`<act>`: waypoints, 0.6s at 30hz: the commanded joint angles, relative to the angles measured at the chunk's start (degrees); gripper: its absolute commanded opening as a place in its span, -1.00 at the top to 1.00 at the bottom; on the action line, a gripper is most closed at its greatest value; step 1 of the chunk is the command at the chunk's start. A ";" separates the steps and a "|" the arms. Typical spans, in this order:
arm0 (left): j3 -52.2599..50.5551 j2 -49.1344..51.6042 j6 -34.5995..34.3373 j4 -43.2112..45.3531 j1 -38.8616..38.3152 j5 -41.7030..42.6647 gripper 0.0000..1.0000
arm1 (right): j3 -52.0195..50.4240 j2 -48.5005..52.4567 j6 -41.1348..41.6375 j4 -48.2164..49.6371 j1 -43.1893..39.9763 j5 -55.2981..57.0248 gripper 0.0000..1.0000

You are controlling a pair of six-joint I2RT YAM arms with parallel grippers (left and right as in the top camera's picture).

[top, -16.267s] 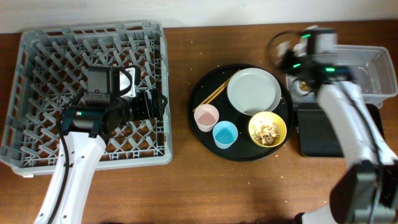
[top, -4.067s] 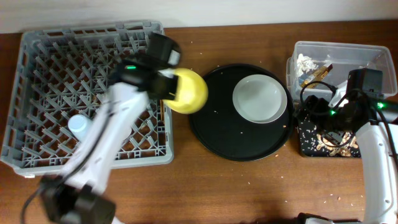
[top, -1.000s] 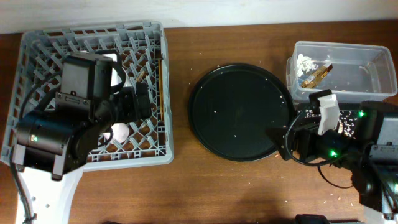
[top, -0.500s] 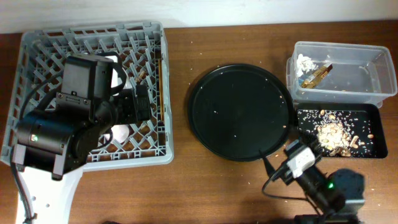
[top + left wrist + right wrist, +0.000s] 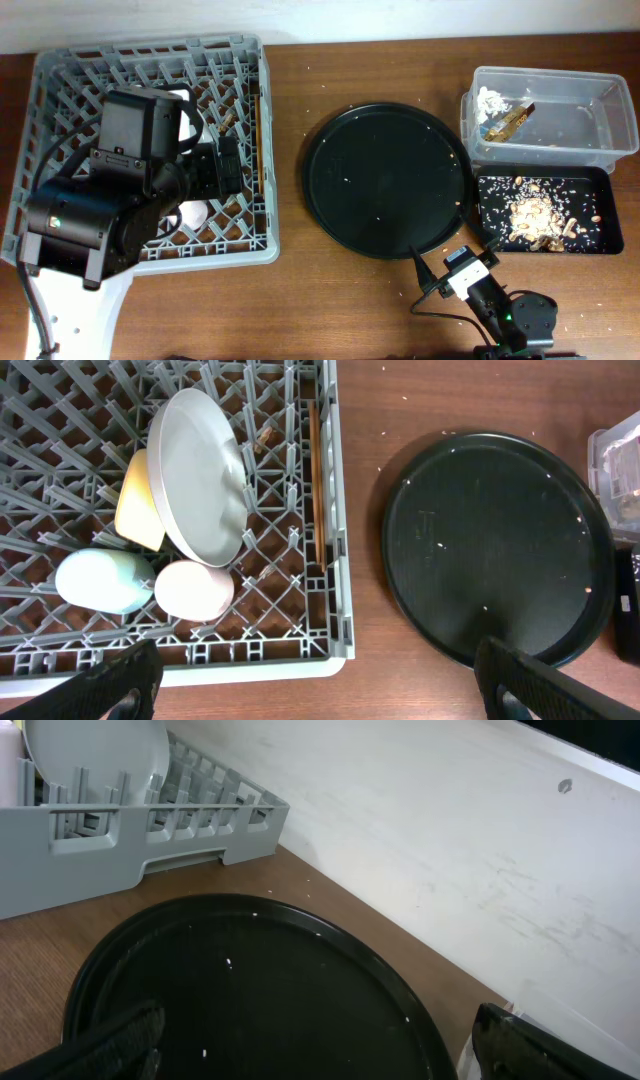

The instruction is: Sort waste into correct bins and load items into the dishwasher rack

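Brown tabletop [image 5: 300, 300]: overhead hides the yellow bowl [image 5: 136, 512] the left wrist shows; both jaws wide.

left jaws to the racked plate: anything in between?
Nothing visible. The plate stands on edge in the rack, clear in the wrist view; bowl behind it, pink cup and blue cup beside it.

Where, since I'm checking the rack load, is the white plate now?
In the left wrist view the white plate stands on edge in the dishwasher rack, upper left, with the yellow bowl at its left and the pink cup just below.
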 commanded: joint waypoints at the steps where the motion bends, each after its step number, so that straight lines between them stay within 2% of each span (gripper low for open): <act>1: 0.15 -0.48 0.44 0.11 0.28 0.35 -0.99 | -0.59 -0.37 0.02 0.11 0.31 0.28 -0.97; 6: 0.15 -1.01 0.52 -0.28 0.35 -0.37 -0.99 | -0.59 -0.37 0.02 0.11 0.31 0.28 -0.97; 7: 0.07 -2.82 1.70 -1.03 0.61 -6.67 -0.99 | -0.59 -0.37 0.02 0.11 0.31 0.28 -0.97; 8: -1.64 -5.29 1.75 1.90 1.16 -11.54 -0.99 | -0.59 -0.37 0.02 0.11 0.31 0.28 -0.97; 9: -5.88 -9.25 2.10 6.95 1.66 -14.43 -0.99 | -0.59 -0.37 0.02 0.11 0.31 0.28 -0.97; 10: -14.23 -15.32 5.60 16.41 3.28 -13.25 -0.99 | -0.59 -0.37 0.02 0.11 0.31 0.28 -0.97; 12: -25.68 -23.23 7.19 27.28 5.88 -9.60 -0.99 | -0.59 -0.37 0.02 0.11 0.31 0.28 -0.97; 14: -41.51 -34.82 7.30 39.54 9.33 -5.40 -0.99 | -0.59 -0.37 0.02 0.11 0.31 0.28 -0.97; 15: -52.87 -44.39 7.30 46.71 11.17 -3.58 -0.99 | -0.59 -0.37 0.02 0.11 0.31 0.28 -0.97; 17: -61.94 -51.82 7.34 51.89 12.17 -3.28 -0.99 | -0.59 -0.37 0.02 0.11 0.31 0.28 -0.97; 18: -70.95 -58.77 7.32 57.09 12.96 -3.15 -0.99 | -0.59 -0.37 0.02 0.11 0.31 0.28 -0.97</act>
